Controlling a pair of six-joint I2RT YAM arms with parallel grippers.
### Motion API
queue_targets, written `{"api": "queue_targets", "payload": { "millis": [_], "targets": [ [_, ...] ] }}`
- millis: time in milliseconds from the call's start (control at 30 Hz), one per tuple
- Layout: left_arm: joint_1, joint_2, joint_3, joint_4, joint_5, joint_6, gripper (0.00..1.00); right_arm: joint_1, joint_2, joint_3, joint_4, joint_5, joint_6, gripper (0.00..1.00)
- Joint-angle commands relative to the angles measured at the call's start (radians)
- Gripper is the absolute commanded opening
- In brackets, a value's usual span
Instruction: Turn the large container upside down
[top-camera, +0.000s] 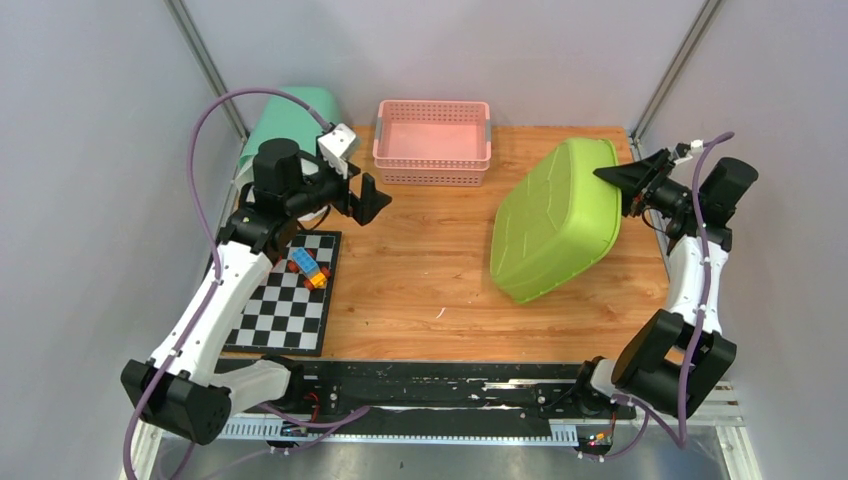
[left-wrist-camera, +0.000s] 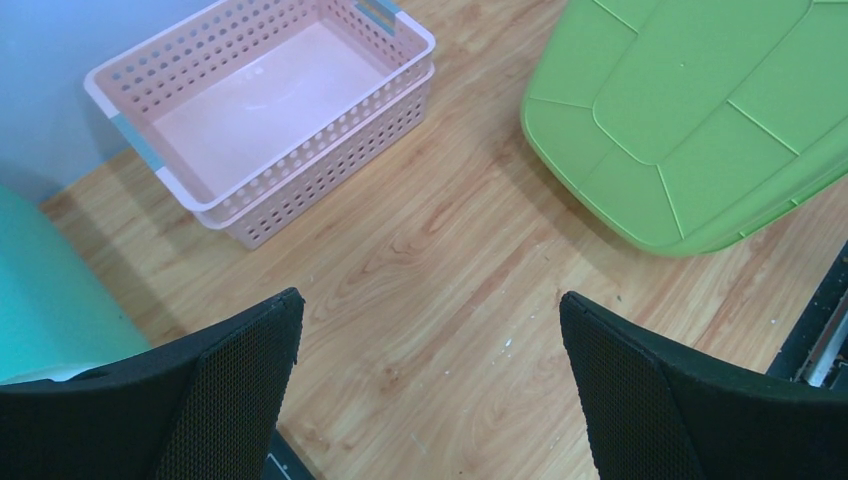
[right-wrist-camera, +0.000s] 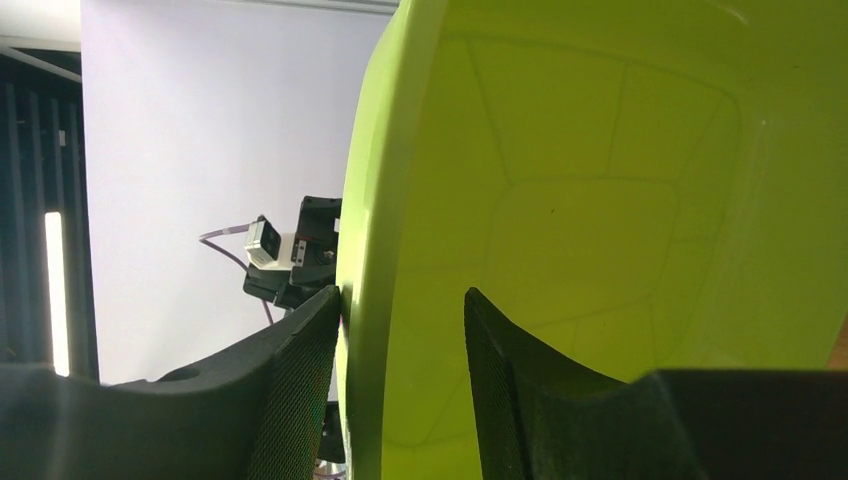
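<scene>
Right pincer (right-wrist-camera: 402, 295), half-open, is straddling the nearly overturned green container's (top-camera: 555, 225) rim, apparently at the regrip step; next, closing again.

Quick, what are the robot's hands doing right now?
Left gripper: open, holding nothing.
Right gripper: open, straddling the rim of the green container, not clamping.

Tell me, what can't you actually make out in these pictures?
- Under the green tub: its own tilted shell hides the table there, top view.
- Teal bin: the left arm covers much of it from above; the left wrist view's edge cuts it off.
- Toy bricks on the checkerboard: too small to count.
- Right wrist view: the tub fills much of it, hiding the table.
</scene>
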Motion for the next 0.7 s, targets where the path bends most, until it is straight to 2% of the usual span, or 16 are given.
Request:
{"api": "queue_targets", "payload": {
  "millis": [0,200,400,567,667],
  "targets": [
    [-0.047,0.040,0.017,0.031,-0.040,-0.002,1.00,-0.034,0.016,0.007,-0.037,-0.022,-0.037,0.51],
    [-0.108,0.081,0.037,0.015,-0.078,0.022,1.00,-0.042,0.001,0.002,-0.032,-0.038,-0.025,0.56],
    [-0.122,0.082,0.036,0.011,-0.092,0.032,1.00,-0.049,-0.016,0.016,-0.022,-0.048,-0.009,0.67],
    [-0.128,0.085,0.041,0.002,-0.094,0.037,1.00,-0.051,-0.009,0.035,-0.030,-0.052,-0.015,0.70],
    [-0.133,0.086,0.042,-0.001,-0.098,0.041,1.00,-0.050,0.011,0.088,-0.172,-0.056,-0.121,0.74]
  ]
}}
